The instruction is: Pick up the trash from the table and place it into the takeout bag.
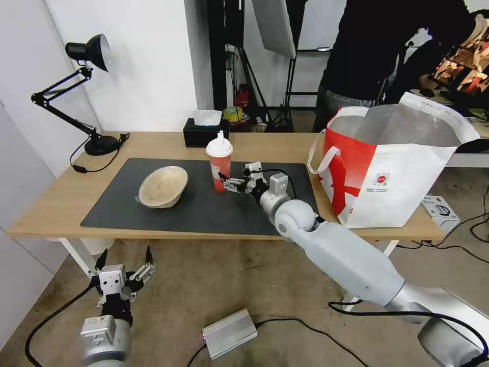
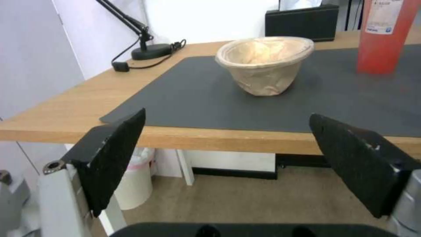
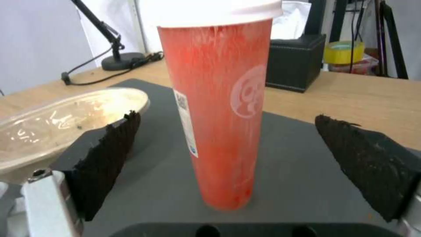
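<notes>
Nearest my head camera is the left pincer (image 1: 125,265), parked low in front of the long light-wood surface (image 1: 51,199), fingers spread wide and holding nothing. Past it sit the large red-and-white takeout bag with foil lining (image 1: 392,168) on the surface's right end, mouth open, then the dark grey mat (image 1: 204,209), the beige shallow bowl (image 1: 163,186) and the red drink cup with white domed lid (image 1: 219,160), upright. I judge we're on the cup-picking step: my right pincer (image 1: 232,184) is at the cup's lower body, wide open, one black pad (image 3: 105,164) on either side of the cup (image 3: 219,112), neither touching. Next I'd need to close squarely on the cup, gently enough not to crush it, then lift and carry it to the bag.
</notes>
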`<state>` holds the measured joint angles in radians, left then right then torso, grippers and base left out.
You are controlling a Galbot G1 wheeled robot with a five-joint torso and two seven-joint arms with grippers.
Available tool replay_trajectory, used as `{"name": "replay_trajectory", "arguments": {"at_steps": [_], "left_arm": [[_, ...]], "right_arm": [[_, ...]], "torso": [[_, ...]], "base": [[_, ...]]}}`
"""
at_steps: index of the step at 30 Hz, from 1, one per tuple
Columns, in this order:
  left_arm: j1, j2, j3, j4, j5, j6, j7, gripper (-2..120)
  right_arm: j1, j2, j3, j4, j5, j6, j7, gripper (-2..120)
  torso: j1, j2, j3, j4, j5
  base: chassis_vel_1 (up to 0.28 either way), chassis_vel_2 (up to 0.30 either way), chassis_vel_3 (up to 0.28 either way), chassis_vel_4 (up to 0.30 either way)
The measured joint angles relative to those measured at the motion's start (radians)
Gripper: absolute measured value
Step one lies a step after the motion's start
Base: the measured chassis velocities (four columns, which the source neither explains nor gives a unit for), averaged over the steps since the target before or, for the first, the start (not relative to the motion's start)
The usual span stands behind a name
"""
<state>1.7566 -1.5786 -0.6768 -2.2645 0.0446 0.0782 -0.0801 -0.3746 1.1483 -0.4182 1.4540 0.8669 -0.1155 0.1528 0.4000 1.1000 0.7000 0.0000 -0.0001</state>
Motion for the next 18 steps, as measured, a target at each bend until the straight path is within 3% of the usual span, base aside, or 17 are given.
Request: {"name": "replay_trajectory", "arguments": {"at_steps": [18], "left_arm": [[-0.005, 0.0, 0.001, 0.005, -0.001, -0.001, -0.001, 100]], "right_arm": [[0.017, 0.022, -0.01, -0.079, -0.013, 0.012, -0.017, 100]], "torso": [[0.0, 0.0, 0.0, -0.0001, 0.0001]], "base": [[0.0, 0.0, 0.0, 0.0]]}}
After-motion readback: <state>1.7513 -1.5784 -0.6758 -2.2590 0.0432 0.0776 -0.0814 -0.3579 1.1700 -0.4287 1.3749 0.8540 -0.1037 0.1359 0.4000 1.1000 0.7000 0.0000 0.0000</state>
